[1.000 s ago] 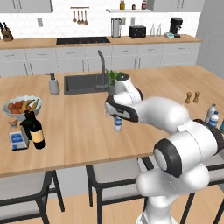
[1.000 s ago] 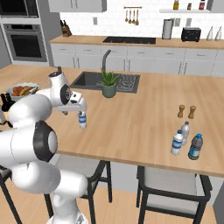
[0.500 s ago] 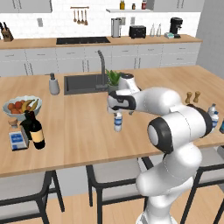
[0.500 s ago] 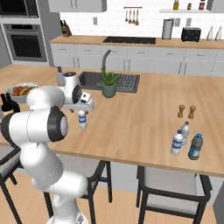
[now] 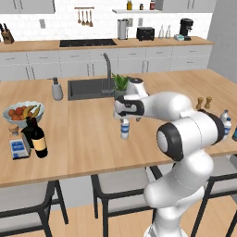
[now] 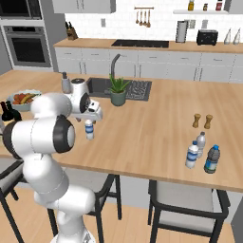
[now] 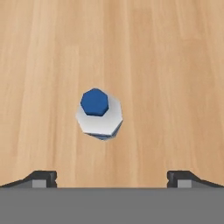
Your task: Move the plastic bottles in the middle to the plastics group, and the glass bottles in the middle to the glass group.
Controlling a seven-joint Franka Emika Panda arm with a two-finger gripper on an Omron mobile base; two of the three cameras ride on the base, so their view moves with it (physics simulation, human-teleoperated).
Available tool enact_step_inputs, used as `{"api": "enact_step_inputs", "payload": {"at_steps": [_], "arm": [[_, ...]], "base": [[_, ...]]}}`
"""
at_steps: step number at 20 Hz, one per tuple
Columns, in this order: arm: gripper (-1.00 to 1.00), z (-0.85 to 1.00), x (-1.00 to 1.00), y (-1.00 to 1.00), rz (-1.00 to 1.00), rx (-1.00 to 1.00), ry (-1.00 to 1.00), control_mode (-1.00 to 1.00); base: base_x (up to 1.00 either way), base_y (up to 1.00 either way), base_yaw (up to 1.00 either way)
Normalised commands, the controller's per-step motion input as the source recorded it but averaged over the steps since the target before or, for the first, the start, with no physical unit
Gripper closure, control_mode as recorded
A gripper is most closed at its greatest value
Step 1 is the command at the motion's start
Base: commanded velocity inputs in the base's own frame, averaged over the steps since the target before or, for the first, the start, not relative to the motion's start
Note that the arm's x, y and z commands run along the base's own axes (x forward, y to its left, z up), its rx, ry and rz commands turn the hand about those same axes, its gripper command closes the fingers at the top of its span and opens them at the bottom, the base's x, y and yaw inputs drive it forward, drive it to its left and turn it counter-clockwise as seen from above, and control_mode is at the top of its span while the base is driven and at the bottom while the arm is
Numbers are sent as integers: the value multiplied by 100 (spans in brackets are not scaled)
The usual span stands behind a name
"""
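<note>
One small clear plastic bottle stands upright mid-counter, in front of the sink. From above it shows a blue cap and a pale body. My gripper hangs just above it, open, with the fingertips spread wide to either side and touching nothing. The tall dark wine bottle with its tan label stands at the far left by a small square clear bottle. The plastics group stands at the counter's right end.
A sink with a faucet and a potted plant lie just behind the hand. A grey soap dispenser, a fruit bowl and brown shakers stand around. Stools line the near counter edge.
The arm's elbow and forearm have swung round to the right while the hand stayed over the bottle. The bottle has not moved.
</note>
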Motion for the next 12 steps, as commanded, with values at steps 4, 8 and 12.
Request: {"api": "enact_step_inputs", "payload": {"at_steps": [4, 8, 12], "arm": [[-100, 0, 24, 0, 0, 3, -5, -100], [-100, 0, 27, 0, 0, 0, -3, -100], [-100, -3, 26, 0, 0, -1, 0, -100]], "base": [[0, 0, 0], [0, 0, 0], [0, 0, 0]]}}
